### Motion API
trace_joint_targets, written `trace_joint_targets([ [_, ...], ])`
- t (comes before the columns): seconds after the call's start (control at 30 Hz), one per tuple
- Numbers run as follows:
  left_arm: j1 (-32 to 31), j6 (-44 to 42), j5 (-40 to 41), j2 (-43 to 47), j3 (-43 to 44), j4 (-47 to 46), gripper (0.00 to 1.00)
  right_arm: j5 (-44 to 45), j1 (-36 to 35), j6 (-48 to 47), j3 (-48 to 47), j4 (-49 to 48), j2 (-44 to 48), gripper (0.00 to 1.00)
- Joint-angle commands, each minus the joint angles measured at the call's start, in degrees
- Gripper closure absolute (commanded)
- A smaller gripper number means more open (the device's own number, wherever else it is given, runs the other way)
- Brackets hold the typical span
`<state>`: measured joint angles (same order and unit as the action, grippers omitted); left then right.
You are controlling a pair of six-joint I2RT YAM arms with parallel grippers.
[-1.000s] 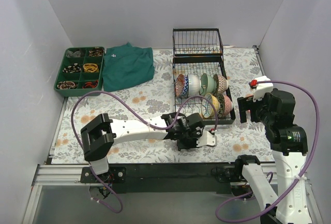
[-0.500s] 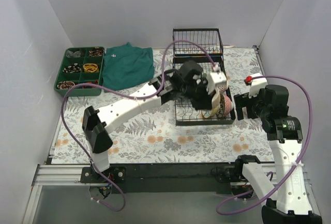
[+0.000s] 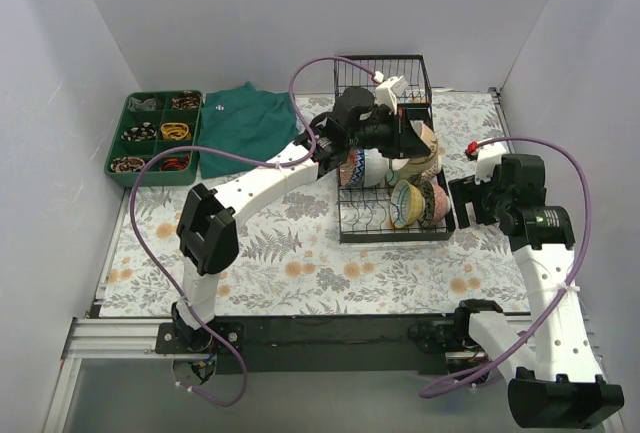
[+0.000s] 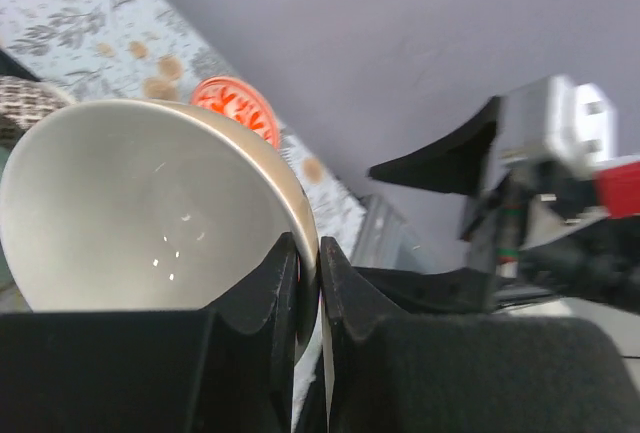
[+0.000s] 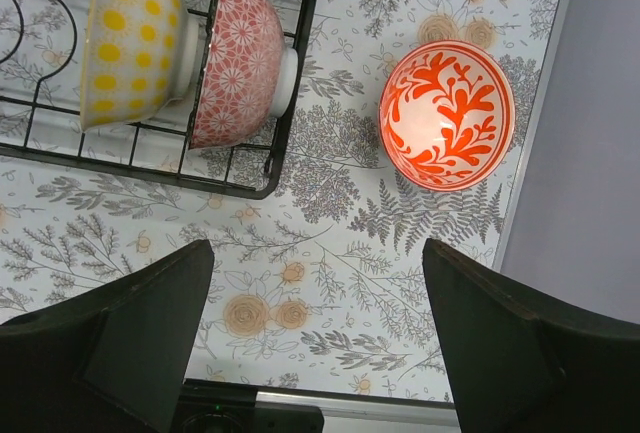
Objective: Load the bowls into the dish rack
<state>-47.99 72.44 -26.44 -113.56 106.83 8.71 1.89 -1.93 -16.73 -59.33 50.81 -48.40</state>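
My left gripper (image 3: pixel 408 139) is shut on the rim of a plain cream bowl (image 3: pixel 424 143), held on edge above the back row of the dish rack (image 3: pixel 345 237). In the left wrist view the fingers (image 4: pixel 272 283) pinch the cream bowl's (image 4: pixel 130 203) wall. Several bowls stand in the rack, among them a red-patterned one (image 3: pixel 351 167), a yellow-spotted one (image 5: pixel 135 38) and a pink one (image 5: pixel 240 53). A red-orange bowl (image 5: pixel 447 115) sits upright on the mat right of the rack. My right gripper (image 5: pixel 315 258) hangs open above the mat near it, holding nothing.
A green compartment tray (image 3: pixel 120 145) and a green cloth (image 3: pixel 248 129) lie at the back left. The rack's wire basket section (image 3: pixel 382 77) stands upright at the back. The right wall is close beside the red-orange bowl.
The left arm has swung from the front of the mat up over the back of the rack, carrying the cream bowl. The right arm has shifted slightly toward the rack.
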Motion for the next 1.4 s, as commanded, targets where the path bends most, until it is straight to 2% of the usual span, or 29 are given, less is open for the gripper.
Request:
trace_joint_targets([
  [0.0, 1.05, 18.31, 1.73, 8.08, -5.02, -17.75, 1.0, 1.71, 0.35, -1.46, -0.17, -1.5, -2.83, 0.06],
  [0.1, 1.84, 21.59, 3.41, 12.56, -12.31, -19.87, 1.0, 2.41, 0.35, -2.34, -1.05, -1.67, -4.86, 0.07],
  [0.23, 2.72, 24.23, 4.99, 16.87, -17.17, -20.4, 1.0, 2.68, 0.35, -2.96, -1.58, -1.68, -6.35, 0.07],
  [0.43, 5.27, 25.73, -3.25, 20.3, -25.42, -31.64, 1.0, 1.45, 0.44, -3.04, -0.88, -1.68, -7.67, 0.08],
  [0.6, 5.45, 24.6, -4.32, 22.41, -37.02, -41.03, 1.0, 0.92, 0.44, -3.39, -1.05, -1.67, -8.81, 0.08],
  [0.67, 5.45, 25.37, -1.01, 24.07, -40.1, -43.78, 1.0, 1.01, 0.44, -3.4, -1.23, -1.59, -9.43, 0.09],
  [0.8, 5.45, 25.11, -0.9, 24.35, -46.78, -51.76, 1.0, 1.27, 0.44, -3.75, -1.93, -1.59, -10.48, 0.09],
  [1.0, 5.01, 27.22, 0.33, 24.52, -50.13, -55.11, 1.0, 1.98, 0.44, -4.62, -3.51, -0.97, -11.63, 0.09],
  [1.13, 2.21, 27.4, 0.5, 23.12, -51.98, -57.58, 1.0, 2.15, 0.44, -4.71, -3.42, -1.59, -12.15, 0.09],
  [1.37, 1.32, 26.61, 2.97, 19.25, -51.02, -58.63, 1.0, 2.86, 0.62, -5.24, -5.79, -1.76, -12.77, 0.09],
])
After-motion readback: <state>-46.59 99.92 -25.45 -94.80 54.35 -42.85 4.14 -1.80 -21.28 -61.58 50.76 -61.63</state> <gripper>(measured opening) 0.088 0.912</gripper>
